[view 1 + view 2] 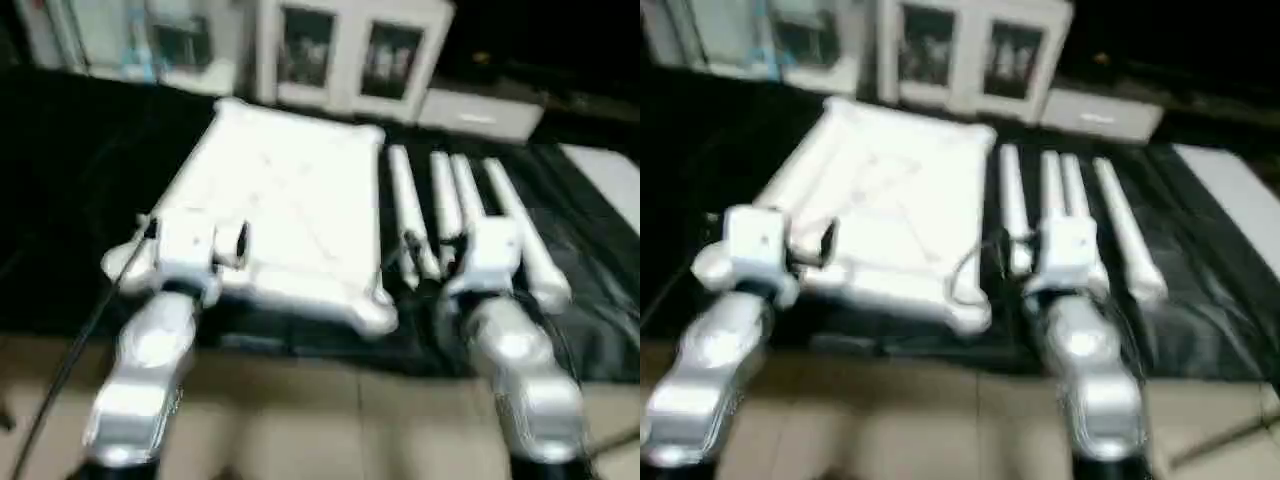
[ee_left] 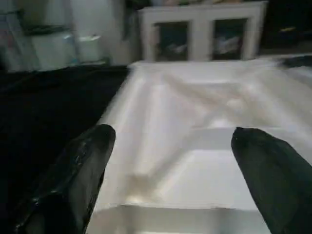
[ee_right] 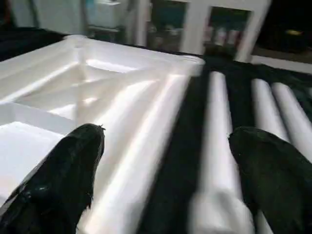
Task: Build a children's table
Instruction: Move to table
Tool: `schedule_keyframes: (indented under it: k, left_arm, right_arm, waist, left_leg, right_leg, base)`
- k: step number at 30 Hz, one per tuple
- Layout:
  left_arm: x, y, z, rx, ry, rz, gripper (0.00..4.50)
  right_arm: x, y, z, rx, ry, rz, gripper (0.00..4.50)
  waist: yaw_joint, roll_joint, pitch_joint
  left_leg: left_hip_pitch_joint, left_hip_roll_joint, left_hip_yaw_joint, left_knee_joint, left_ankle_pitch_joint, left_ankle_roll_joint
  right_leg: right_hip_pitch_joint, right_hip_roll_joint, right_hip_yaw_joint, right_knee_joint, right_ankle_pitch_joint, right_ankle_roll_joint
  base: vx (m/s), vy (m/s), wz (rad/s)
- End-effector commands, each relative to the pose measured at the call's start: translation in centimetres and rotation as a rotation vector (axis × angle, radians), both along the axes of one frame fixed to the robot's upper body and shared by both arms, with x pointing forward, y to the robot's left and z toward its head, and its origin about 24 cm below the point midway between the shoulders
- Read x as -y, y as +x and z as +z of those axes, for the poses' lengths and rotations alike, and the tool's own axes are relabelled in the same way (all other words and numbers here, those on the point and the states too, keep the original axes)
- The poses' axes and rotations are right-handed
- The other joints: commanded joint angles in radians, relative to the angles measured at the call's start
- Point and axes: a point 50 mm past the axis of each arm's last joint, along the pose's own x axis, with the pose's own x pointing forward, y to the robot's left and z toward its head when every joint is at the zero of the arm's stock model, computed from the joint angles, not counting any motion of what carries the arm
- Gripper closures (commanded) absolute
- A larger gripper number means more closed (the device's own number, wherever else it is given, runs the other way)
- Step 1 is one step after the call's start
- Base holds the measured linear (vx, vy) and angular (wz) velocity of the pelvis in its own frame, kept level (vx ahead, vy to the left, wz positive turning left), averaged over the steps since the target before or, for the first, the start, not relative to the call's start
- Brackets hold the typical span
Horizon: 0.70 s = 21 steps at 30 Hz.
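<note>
Both sets of jaws stand wide apart and empty: the tabletop [image 1: 285, 215] lies ribbed side up on the desk [image 1: 80, 200] under the left jaws [image 2: 170, 161], while the four legs [image 1: 455, 215] run lengthwise away ahead of the right jaws [image 3: 165, 170], the nearer arm.

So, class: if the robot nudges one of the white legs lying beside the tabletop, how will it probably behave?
The legs are round tubes lying flat on the black cloth, so one would probably roll. Being tapered, it would likely curve rather than roll straight. They look like hollow plastic, so probably light and stiff.
</note>
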Motion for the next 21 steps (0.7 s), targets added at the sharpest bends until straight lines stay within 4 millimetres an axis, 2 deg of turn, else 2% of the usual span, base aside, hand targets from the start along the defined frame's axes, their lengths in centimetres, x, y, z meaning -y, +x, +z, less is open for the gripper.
schedule_keyframes:
  k: [1,2,3,4,5,6,7,8,9,10,11,12,13,14,15,16,17,18,19,20,21]
  left_arm:
    - [1.3,0.1,0.2,0.003,-0.006,-0.047,0.10]
    - [1.3,0.2,0.2,0.004,-0.005,-0.048,0.10]
    - [1.3,0.2,0.2,0.004,-0.004,-0.049,0.10]
    - [1.3,0.2,0.2,0.004,-0.002,-0.051,0.10]
    - [1.3,0.2,0.2,0.004,-0.001,-0.053,0.10]
    - [1.4,0.3,0.2,0.002,0.005,-0.059,0.10]
    - [1.4,0.3,0.2,-0.001,0.004,-0.069,0.10]
    - [1.5,0.3,0.2,-0.003,-0.003,-0.079,0.10]
    - [1.8,0.3,0.1,-0.013,-0.025,-0.107,0.10]
    - [2.1,0.2,-0.1,-0.035,-0.049,-0.146,0.10]
    - [2.4,0.1,-0.3,-0.043,-0.048,-0.187,0.10]
    - [2.7,0.0,-0.4,-0.050,-0.048,-0.227,0.10]
    - [3.3,-0.3,-0.7,-0.069,-0.028,-0.333,0.10]
    - [3.9,-0.7,-1.0,-0.090,-0.008,-0.440,0.10]
    - [4.5,-1.1,-1.2,-0.122,-0.031,-0.566,0.10]
    - [4.5,-1.1,-1.2,-0.122,-0.031,-0.566,0.10]
    - [5.1,-1.5,-1.1,-0.151,-0.018,-0.694,0.10]
    - [5.3,-1.6,-1.2,-0.161,-0.006,-0.730,0.10]
    - [5.6,-1.8,-1.2,-0.190,-0.005,-0.785,0.10]
    - [5.6,-1.8,-1.2,-0.190,-0.005,-0.785,0.10]
    - [5.8,-1.9,-1.3,-0.212,0.008,-0.844,0.10]
  right_arm:
    - [1.5,0.0,0.1,0.005,-0.020,-0.043,0.00]
    - [1.6,0.0,0.1,0.005,-0.022,-0.044,0.00]
    - [1.6,0.0,0.1,0.005,-0.022,-0.045,0.00]
    - [1.6,-0.1,0.1,0.004,-0.020,-0.046,0.00]
    - [1.7,-0.1,0.1,0.003,-0.017,-0.048,0.00]
    - [1.7,-0.1,0.1,0.002,-0.013,-0.050,0.00]
    - [1.8,-0.1,0.1,0.004,-0.007,-0.051,0.00]
    - [1.8,-0.1,0.1,0.005,-0.005,-0.050,0.00]
    - [1.9,-0.1,0.1,0.007,-0.006,-0.043,0.00]
    - [1.9,-0.1,0.2,0.010,-0.007,-0.029,0.00]
    - [1.9,-0.1,0.2,0.010,-0.014,-0.008,0.00]
    - [1.8,-0.1,0.2,0.011,-0.020,0.012,0.00]
    - [1.9,-0.2,0.2,0.013,-0.030,0.073,0.00]
    - [1.9,-0.4,0.3,0.014,-0.040,0.136,0.00]
    - [2.2,-0.5,0.4,0.012,-0.060,0.214,0.00]
    - [2.2,-0.5,0.4,0.012,-0.060,0.214,0.00]
    - [2.9,-0.6,0.8,0.004,-0.085,0.298,0.00]
    - [3.2,-0.7,0.9,0.001,-0.086,0.324,0.00]
    - [3.6,-0.8,1.3,0.002,-0.088,0.370,0.00]
    - [3.6,-0.8,1.3,0.002,-0.088,0.370,0.00]
    - [4.1,-0.8,1.8,0.006,-0.103,0.412,0.00]
  waist:
    - [-0.024,0.042,-0.073]
    - [-0.024,0.042,-0.073]
    - [-0.024,0.012,-0.060]
    - [-0.021,-0.007,-0.041]
    - [-0.017,-0.026,-0.038]
    - [-0.013,-0.051,-0.051]
    - [0.047,-0.050,-0.030]
    - [0.058,-0.057,-0.044]
    - [0.067,-0.054,-0.047]
    - [0.063,-0.048,-0.050]
    - [0.053,-0.015,-0.058]
    - [0.046,0.009,-0.062]
    - [0.024,0.014,-0.071]
    - [0.017,0.005,-0.088]
    - [0.020,0.003,-0.086]
    - [0.017,-0.006,-0.079]
    - [0.023,-0.017,-0.070]
    - [0.031,-0.015,-0.062]
    - [0.030,-0.014,-0.051]
    - [0.029,-0.013,-0.050]
    - [0.026,-0.006,-0.044]
  left_leg:
    - [0.163,0.115,-0.099,-0.112,-0.040,0.256]
    - [0.163,0.115,-0.099,-0.112,-0.040,0.256]
    - [0.139,0.125,-0.056,-0.140,0.038,0.328]
    - [0.100,0.110,-0.006,-0.172,-0.070,0.318]
    - [0.088,0.088,0.020,-0.174,-0.161,0.283]
    - [0.097,0.059,0.030,-0.148,-0.242,0.238]
    - [0.077,-0.033,0.044,0.051,-0.195,0.105]
    - [0.009,-0.019,0.003,0.059,-0.090,0.040]
    - [0.002,-0.013,-0.006,0.042,-0.046,0.019]
    - [-0.011,-0.002,-0.016,0.023,0.013,0.002]
    - [0.013,0.024,-0.003,-0.091,0.269,-0.039]
    - [0.039,0.047,-0.018,-0.104,0.381,-0.015]
    - [0.077,0.067,-0.037,-0.087,0.529,-0.023]
    - [0.127,0.057,-0.050,-0.049,0.809,-0.020]
    - [0.133,0.033,-0.037,-0.042,0.903,-0.036]
    - [0.120,0.025,-0.025,-0.046,0.875,-0.044]
    - [0.088,0.020,-0.008,-0.061,0.715,-0.057]
    - [0.067,0.030,-0.004,-0.079,0.479,-0.065]
    - [0.055,0.044,-0.004,-0.099,0.253,-0.074]
    - [0.053,0.048,-0.004,-0.104,0.161,-0.077]
    - [0.050,0.058,-0.007,-0.116,0.028,-0.075]
  right_leg:
    - [-0.125,-0.009,0.003,0.003,0.032,0.085]
    - [-0.125,-0.009,0.003,0.003,0.032,0.085]
    - [-0.146,-0.025,0.019,0.002,0.122,0.094]
    - [-0.126,-0.043,0.034,-0.047,0.189,0.048]
    - [-0.104,-0.056,0.054,-0.104,0.201,0.022]
    - [-0.081,-0.083,0.091,-0.158,0.176,0.008]
    - [-0.025,-0.225,0.226,-0.320,-0.646,0.023]
    - [0.048,-0.237,0.241,-0.290,-0.629,-0.040]
    - [0.056,-0.223,0.233,-0.272,-0.501,-0.071]
    - [0.064,-0.208,0.222,-0.246,-0.315,-0.119]
    - [0.016,-0.094,0.120,-0.172,0.234,-0.171]
    - [-0.016,-0.065,0.093,-0.143,0.355,-0.144]
    - [-0.048,-0.045,0.079,-0.122,0.431,-0.124]
    - [-0.082,-0.048,0.084,-0.125,0.513,-0.089]
    - [-0.086,-0.049,0.091,-0.135,0.529,-0.064]
    - [-0.079,-0.052,0.096,-0.143,0.533,-0.061]
    - [-0.050,-0.066,0.102,-0.152,0.514,-0.070]
    - [-0.030,-0.085,0.107,-0.163,0.422,-0.084]
    - [-0.018,-0.102,0.113,-0.175,0.305,-0.106]
    - [-0.014,-0.108,0.114,-0.179,0.260,-0.121]
    - [-0.013,-0.115,0.116,-0.186,0.179,-0.146]
  base:
    - [0.087,0.042,0.05]
    - [0.169,0.068,0.06]
    - [0.153,0.024,0.01]
    - [0.153,0.024,0.01]
    - [0.130,-0.026,-0.05]
    - [0.125,-0.092,-0.02]
    - [0.187,-0.107,-0.05]
    - [0.128,-0.083,-0.01]
    - [0.128,-0.016,-0.06]
    - [0.125,0.007,-0.03]
    - [0.125,0.007,-0.03]
    - [0.137,0.054,-0.01]
    - [0.142,0.088,0.03]
    - [0.142,0.088,0.03]
    - [0.088,0.071,0.07]
    - [0.000,0.000,0.00]
    - [0.000,0.000,0.00]
    - [0.000,0.000,0.00]
    - [-0.057,-0.006,0.01]
    - [-0.057,-0.006,0.01]
    - [-0.087,-0.017,0.00]
